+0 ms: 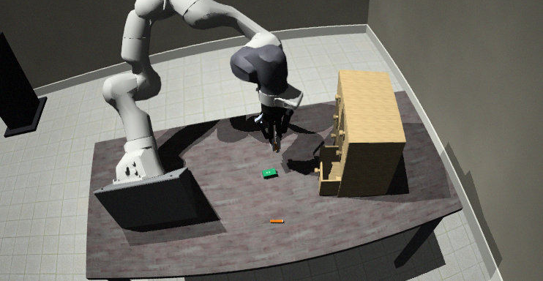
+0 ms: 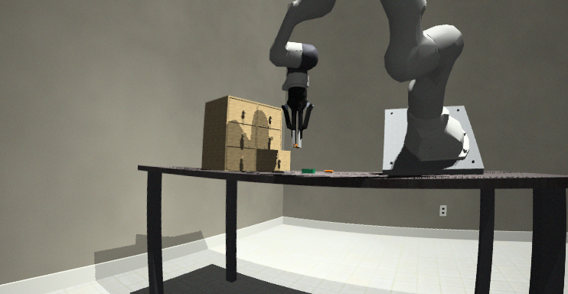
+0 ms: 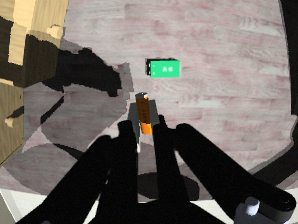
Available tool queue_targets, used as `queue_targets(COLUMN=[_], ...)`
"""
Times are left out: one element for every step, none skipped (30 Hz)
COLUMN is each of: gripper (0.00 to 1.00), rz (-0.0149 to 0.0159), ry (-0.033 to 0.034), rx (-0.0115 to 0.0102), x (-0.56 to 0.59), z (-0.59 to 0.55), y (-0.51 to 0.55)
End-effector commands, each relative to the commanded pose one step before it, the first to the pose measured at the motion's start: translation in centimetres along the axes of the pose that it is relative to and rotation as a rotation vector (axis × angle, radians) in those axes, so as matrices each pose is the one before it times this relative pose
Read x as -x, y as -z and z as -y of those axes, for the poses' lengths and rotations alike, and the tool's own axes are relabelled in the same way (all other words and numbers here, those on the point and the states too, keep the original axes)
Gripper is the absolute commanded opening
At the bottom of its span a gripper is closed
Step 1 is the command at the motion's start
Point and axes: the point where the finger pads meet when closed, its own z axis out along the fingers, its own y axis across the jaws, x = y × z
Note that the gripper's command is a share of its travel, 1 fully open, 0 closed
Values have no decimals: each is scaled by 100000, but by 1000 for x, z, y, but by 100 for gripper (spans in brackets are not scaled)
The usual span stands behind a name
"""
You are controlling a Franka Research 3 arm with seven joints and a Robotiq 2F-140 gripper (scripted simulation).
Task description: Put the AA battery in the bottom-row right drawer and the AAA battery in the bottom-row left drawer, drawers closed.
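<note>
My gripper (image 1: 276, 146) (image 2: 296, 144) (image 3: 144, 111) points down, shut on the AA battery (image 1: 276, 148) (image 2: 295, 145) (image 3: 143, 106), an orange and dark cylinder held level between the fingertips. It hangs well above the table, left of the wooden chest (image 1: 370, 126) (image 2: 216, 132). The bottom-row right drawer (image 1: 328, 173) (image 2: 278, 160) stands pulled out part way; the other drawers are in. The AAA battery (image 1: 276, 221) (image 2: 328, 171), thin and orange, lies flat on the table near the front edge.
A small green block (image 1: 269, 173) (image 2: 308, 171) (image 3: 162, 67) lies on the dark table (image 1: 227, 203) between the gripper and the AAA battery. The robot's base plate (image 1: 148, 199) takes up the table's left side. The chest stands near the right edge.
</note>
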Motion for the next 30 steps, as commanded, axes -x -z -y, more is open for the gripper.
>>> queue_targets(gripper=[6, 6, 6, 6, 6, 6, 6, 6, 6, 6, 6, 6, 6, 6, 6, 6, 6, 6, 6, 6, 6, 6, 6, 6, 6, 6, 6, 6, 6, 6], rz=[-1178, 0, 0, 0, 75, 0, 0, 0, 0, 0, 0, 67, 0, 0, 0, 59, 0, 0, 0, 49, 0, 0, 0, 36, 0, 0, 0, 0, 25, 0], ry=[21577, 0, 0, 0, 11225, 0, 0, 0, 0, 0, 0, 10797, 0, 0, 0, 10316, 0, 0, 0, 9574, 0, 0, 0, 8734, 0, 0, 0, 0, 7917, 0], rx=[30, 0, 0, 0, -74, 0, 0, 0, 0, 0, 0, -87, 0, 0, 0, -95, 0, 0, 0, -98, 0, 0, 0, -99, 0, 0, 0, 0, -98, 0], x=[-695, 0, 0, 0, -399, 0, 0, 0, 0, 0, 0, -369, 0, 0, 0, -334, 0, 0, 0, -290, 0, 0, 0, -244, 0, 0, 0, 0, -203, 0], z=[67, 0, 0, 0, -101, 0, 0, 0, 0, 0, 0, -141, 0, 0, 0, -174, 0, 0, 0, -195, 0, 0, 0, -202, 0, 0, 0, 0, -202, 0], y=[163, 0, 0, 0, -23, 0, 0, 0, 0, 0, 0, -23, 0, 0, 0, -24, 0, 0, 0, -24, 0, 0, 0, -22, 0, 0, 0, 0, -21, 0])
